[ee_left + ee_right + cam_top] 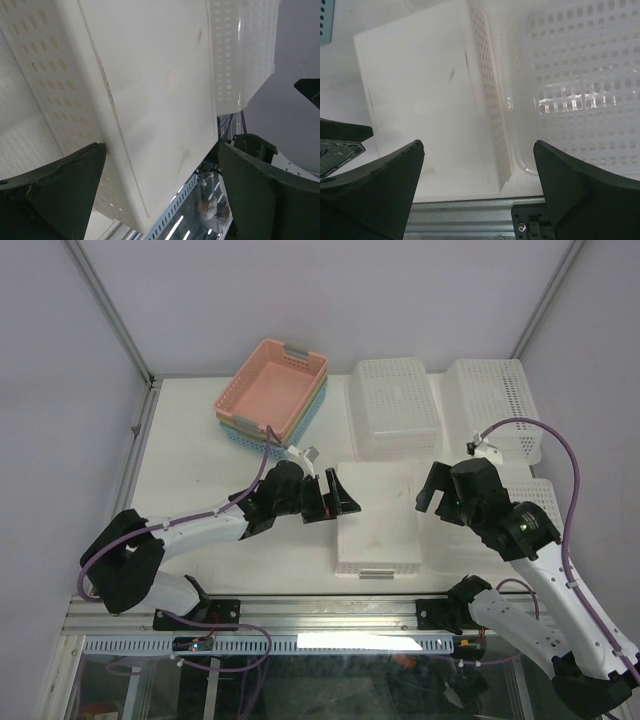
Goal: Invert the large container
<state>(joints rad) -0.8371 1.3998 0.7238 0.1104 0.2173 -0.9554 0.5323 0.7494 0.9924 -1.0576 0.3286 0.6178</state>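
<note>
The large container (378,515) is seen lying on the table (190,460) between the two grippers, with a smooth, unperforated face turned upward. A faint round moulding mark and a few scuffs are shown on that face in both wrist views. Its perforated side walls are only partly seen, and its near edge lies just short of the metal rail (330,612) in the overhead view.

The left gripper (335,498) is held just beside the container's left wall with its fingers spread apart and nothing clasped between them. Whether a fingertip touches the wall cannot be told. In the left wrist view the container (160,100) fills the space ahead of the left gripper (161,146), and its far end is cropped by the frame.

The right gripper (437,498) is likewise spread wide and empty, just off the container's right side. In its wrist view the container (430,100) lies ahead and to one side of the right gripper (479,142), and a perforated white basket (580,90) lies on the other side, just beside the container. Most of that basket is hidden behind the right arm in the overhead view.

Beyond the left gripper a pink basket (280,380) is stacked on others, whose number cannot be made out.
</note>
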